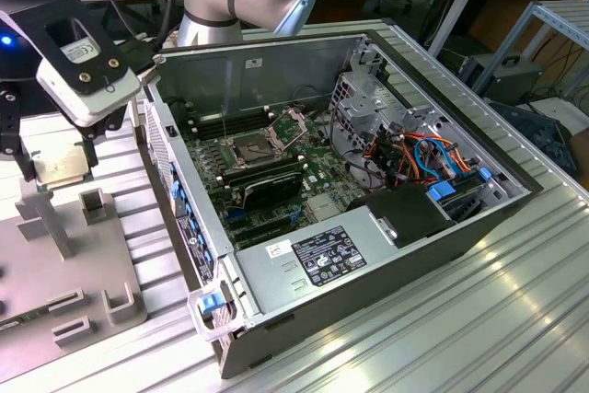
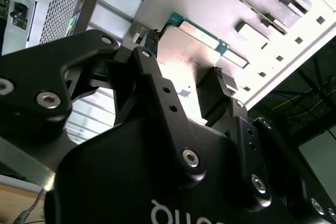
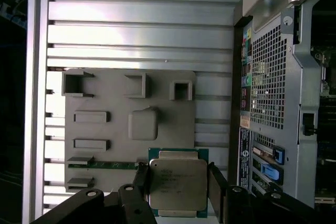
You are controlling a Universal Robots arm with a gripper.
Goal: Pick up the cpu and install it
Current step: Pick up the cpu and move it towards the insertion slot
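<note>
The cpu (image 1: 57, 166) is a thin square chip with a silvery-tan face, and it hangs well above the grey fixture plate (image 1: 55, 255) at the exterior view's left. My gripper (image 1: 53, 168) is shut on it, with one black finger against each of two opposite edges. In the first wrist view the cpu (image 3: 177, 184) sits between the fingers (image 3: 140, 179), over the plate's edge. In the second wrist view the cpu (image 2: 191, 59) has a green rim. The motherboard socket (image 1: 250, 149) lies open inside the computer case (image 1: 386, 255), its metal frame lifted.
The grey plate (image 3: 105, 129) carries several raised blocks and slots. The open case stands to the exterior view's right of it, on a ribbed aluminium table (image 1: 515, 319). Inside are cables (image 1: 423, 158), a grey power supply (image 1: 317, 250) and a drive cage (image 1: 363, 89).
</note>
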